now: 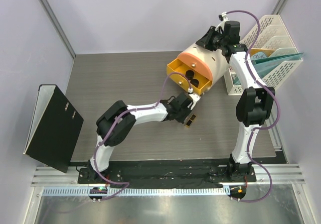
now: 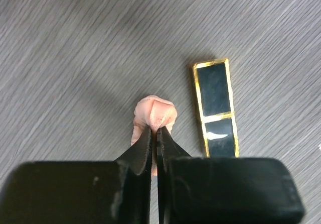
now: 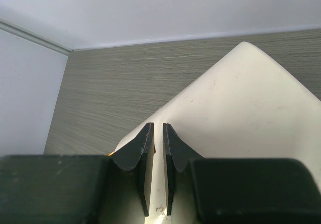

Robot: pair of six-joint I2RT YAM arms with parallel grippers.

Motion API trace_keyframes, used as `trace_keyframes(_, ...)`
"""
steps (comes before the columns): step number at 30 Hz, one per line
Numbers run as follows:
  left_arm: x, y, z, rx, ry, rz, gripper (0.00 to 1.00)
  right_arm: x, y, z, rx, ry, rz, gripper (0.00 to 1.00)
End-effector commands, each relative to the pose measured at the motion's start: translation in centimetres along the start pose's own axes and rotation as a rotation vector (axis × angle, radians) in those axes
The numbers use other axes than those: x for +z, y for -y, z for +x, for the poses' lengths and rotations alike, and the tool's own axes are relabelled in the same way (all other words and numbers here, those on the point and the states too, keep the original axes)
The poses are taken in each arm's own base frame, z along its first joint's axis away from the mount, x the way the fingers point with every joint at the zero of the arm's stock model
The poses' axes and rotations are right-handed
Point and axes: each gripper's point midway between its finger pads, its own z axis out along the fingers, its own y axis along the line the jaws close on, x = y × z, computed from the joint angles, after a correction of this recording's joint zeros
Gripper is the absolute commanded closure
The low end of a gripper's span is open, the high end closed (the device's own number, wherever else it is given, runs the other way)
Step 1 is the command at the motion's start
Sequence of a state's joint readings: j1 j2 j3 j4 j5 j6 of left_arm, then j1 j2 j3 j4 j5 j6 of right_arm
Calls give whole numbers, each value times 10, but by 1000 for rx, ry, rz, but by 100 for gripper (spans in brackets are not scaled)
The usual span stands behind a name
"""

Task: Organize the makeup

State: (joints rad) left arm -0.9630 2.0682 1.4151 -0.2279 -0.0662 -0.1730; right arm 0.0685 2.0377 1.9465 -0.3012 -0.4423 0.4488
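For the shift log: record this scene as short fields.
left gripper: shut on pink item
lipstick: lying flat on table, beside pink item, not touching
yellow drawer: pulled open from cream box, black jar inside
right gripper: at cream box's far end, jaws nearly together, grip unclear
black binder: table's left side

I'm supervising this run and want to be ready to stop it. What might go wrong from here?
1. The left gripper pinches the small pink rounded makeup item with only its fingertips, so it might slip or twist out on lifting.
2. The black-and-gold rectangular lipstick lies close beside it on the grey wood-grain table and may get knocked as the arm moves.
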Motion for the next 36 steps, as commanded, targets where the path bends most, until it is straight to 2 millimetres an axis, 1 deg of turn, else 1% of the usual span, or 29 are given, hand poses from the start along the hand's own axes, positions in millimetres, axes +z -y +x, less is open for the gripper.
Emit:
trace_keyframes(1, -41, -13, -12, 34, 36, -69, 100, 0, 74, 106, 144, -321, 222, 81)
trace_keyframes(2, -47, -18, -13, 38, 48, -92, 100, 1, 73, 106, 144, -320, 220, 81)
trace_keyframes(3, -56, -21, -22, 53, 73, -108, 100, 0, 73, 106, 147, -321, 221, 81)
trace_keyframes(4, -73, -27, -36, 58, 119, -139, 100, 0, 74, 105, 145, -318, 220, 81)
trace_keyframes(7, -100, -37, -62, 83, 194, -191, 100, 1, 74, 105, 150, -320, 219, 81)
trace_keyframes(8, -116, -43, -79, 75, 248, -227, 100, 1, 73, 105, 150, -319, 217, 81)
trace_keyframes(10, -133, -46, -104, 63, 344, -250, 100, 1, 74, 106, 152, -321, 219, 81)
trace_keyframes(11, -147, -49, -127, 42, 434, -272, 100, 1, 74, 105, 151, -319, 219, 81)
trace_keyframes(13, -159, -54, -147, 22, 507, -298, 100, 1, 73, 107, 154, -324, 216, 81)
trace_keyframes(14, -171, -56, -167, 6, 564, -317, 100, 1, 74, 107, 154, -323, 217, 81)
trace_keyframes(15, -167, -56, -172, 13, 565, -324, 100, 0, 72, 106, 152, -321, 215, 81)
trace_keyframes(16, -168, -55, -180, 19, 576, -326, 100, 1, 73, 107, 152, -323, 216, 81)
trace_keyframes(17, -178, -56, -199, 34, 614, -332, 100, 1, 71, 106, 152, -322, 214, 81)
trace_keyframes(18, -171, -56, -204, 40, 616, -336, 100, 0, 73, 105, 153, -319, 216, 81)
trace_keyframes(19, -168, -54, -210, 45, 627, -333, 100, 0, 72, 105, 152, -321, 213, 81)
trace_keyframes(20, -176, -54, -227, 45, 672, -336, 100, 0, 71, 105, 151, -319, 213, 81)
trace_keyframes(21, -175, -56, -232, 45, 678, -339, 100, 0, 71, 105, 152, -321, 212, 81)
trace_keyframes(22, -160, -55, -233, 54, 661, -342, 100, 0, 72, 106, 152, -324, 213, 81)
trace_keyframes(23, -165, -54, -245, 53, 679, -339, 100, -1, 71, 106, 151, -321, 213, 81)
trace_keyframes(24, -158, -54, -246, 62, 664, -342, 98, -2, 71, 106, 150, -322, 213, 81)
trace_keyframes(25, -145, -55, -244, 68, 642, -344, 93, -2, 70, 105, 147, -319, 213, 81)
trace_keyframes(26, -145, -55, -249, 70, 639, -346, 85, -2, 71, 106, 148, -321, 216, 81)
trace_keyframes(27, -142, -55, -249, 70, 633, -350, 79, -3, 71, 106, 146, -321, 217, 81)
trace_keyframes(28, -136, -56, -248, 71, 625, -349, 78, -4, 70, 105, 143, -318, 216, 81)
trace_keyframes(30, -133, -55, -247, 64, 621, -342, 76, -4, 71, 106, 140, -321, 218, 81)
trace_keyframes(33, -124, -55, -238, 64, 594, -339, 74, -4, 71, 104, 140, -316, 219, 81)
trace_keyframes(34, -122, -55, -234, 66, 582, -339, 70, -4, 71, 105, 141, -318, 220, 81)
trace_keyframes(36, -120, -57, -232, 59, 574, -349, 36, -4, 70, 104, 142, -317, 216, 81)
